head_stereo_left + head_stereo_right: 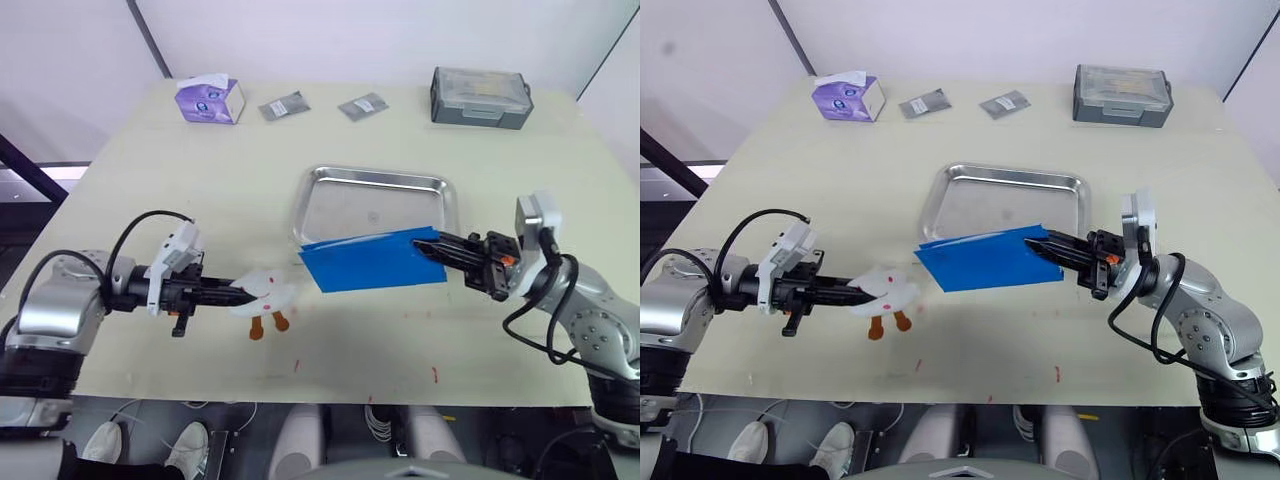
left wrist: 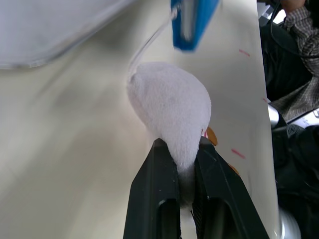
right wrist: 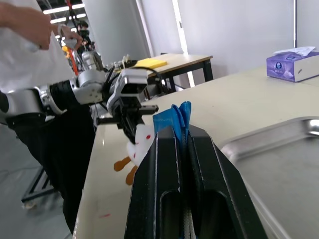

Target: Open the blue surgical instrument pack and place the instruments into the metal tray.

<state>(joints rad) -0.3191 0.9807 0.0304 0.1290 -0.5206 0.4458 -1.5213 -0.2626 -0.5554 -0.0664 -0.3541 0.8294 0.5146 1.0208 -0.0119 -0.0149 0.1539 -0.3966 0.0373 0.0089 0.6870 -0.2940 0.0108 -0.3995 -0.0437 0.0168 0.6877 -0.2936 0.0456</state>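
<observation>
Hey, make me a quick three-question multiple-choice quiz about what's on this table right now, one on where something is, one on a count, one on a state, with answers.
1. Where does the flat bright-blue rectangular pack sit?
A. Inside the grey lidded plastic box
B. At the near edge of the shiny stainless-steel tray, overlapping its rim
C. Beside the purple tissue box

2. How many small grey foil packets lie at the far side of the table?
A. Two
B. Four
C. None

3. What is the left gripper doing?
A. Open above the tray
B. Shut on a silver tool
C. Shut on the white plush toy with orange feet

Answers:
1 B: the pack, pinched by the right gripper, covers the near rim of the tray.
2 A: one packet and another lie between the tissue box and the grey box.
3 C: the left wrist view shows its fingers squeezing the plush toy.
</observation>
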